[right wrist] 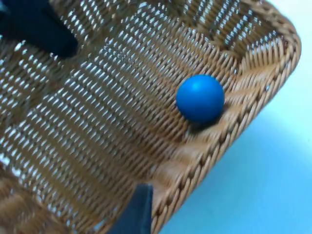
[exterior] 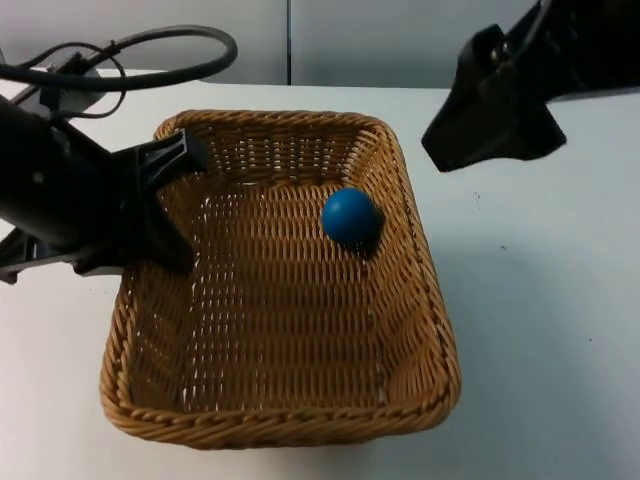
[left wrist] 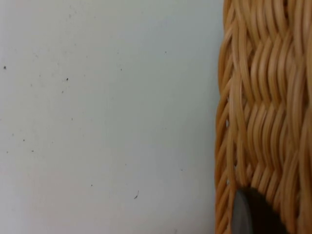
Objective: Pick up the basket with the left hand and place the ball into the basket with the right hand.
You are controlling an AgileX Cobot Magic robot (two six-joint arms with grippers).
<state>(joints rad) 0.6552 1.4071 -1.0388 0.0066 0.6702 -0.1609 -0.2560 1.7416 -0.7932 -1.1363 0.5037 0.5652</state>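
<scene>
Ball [exterior: 350,216] sits inside the basket [exterior: 280,425]; left claw [exterior: 160,205] clamps its rim, moving it. Right claw [exterior: 490,125] hangs clear, grip partly open.

ball [exterior: 350,216] sits in the wicker basket [exterior: 280,425] near its right wall, left gripper [exterior: 165,190] on the basket's left rim, right gripper [exterior: 490,125] off to the basket's right.

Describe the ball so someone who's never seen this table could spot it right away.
On the white table sits a wicker basket, its left wall held by the left end effector. The ball lies inside, against the right wall. It is the one smooth, round, blue thing among woven tan.
</scene>
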